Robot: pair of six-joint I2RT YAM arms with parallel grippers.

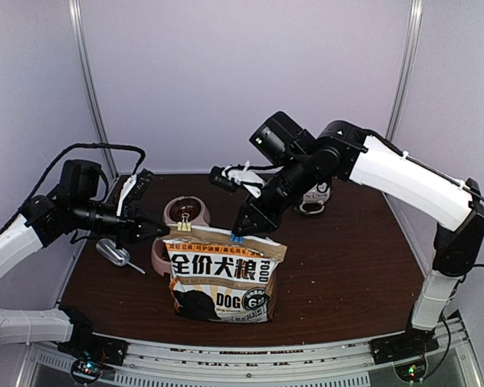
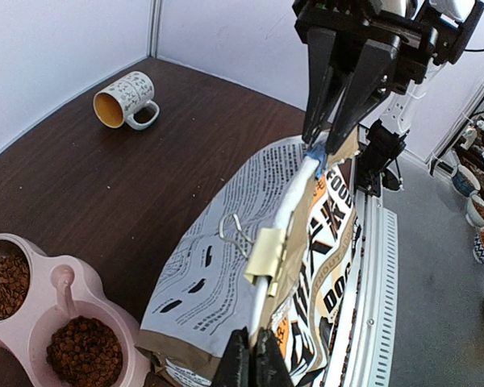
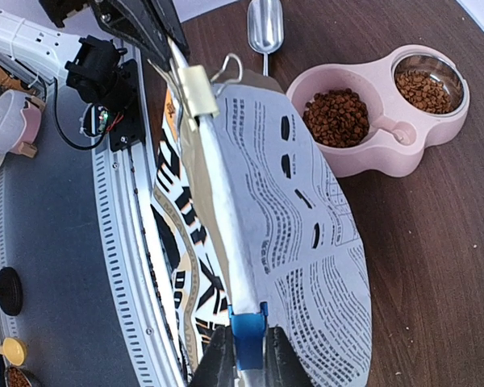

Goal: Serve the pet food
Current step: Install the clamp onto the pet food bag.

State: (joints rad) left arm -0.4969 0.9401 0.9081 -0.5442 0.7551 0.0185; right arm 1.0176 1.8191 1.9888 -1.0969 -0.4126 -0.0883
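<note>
The kraft dog-food bag (image 1: 222,278) stands upright near the table's front, its folded top edge held by both arms. My left gripper (image 2: 252,360) is shut on the left end of that edge. Beside it a cream binder clip (image 2: 264,251) sits on the fold. Right of the fold's middle, my right gripper (image 3: 246,360) is shut on a blue clip (image 3: 248,332). Pet food (image 3: 337,118) fills one compartment of the pink double bowl (image 3: 387,149), which lies behind the bag. More pet food (image 3: 423,89) lies in the other compartment.
A silver scoop (image 1: 113,252) lies on the table left of the bag, under my left arm. A patterned mug (image 2: 127,99) lies on its side at the back right. White walls close the table's back and sides.
</note>
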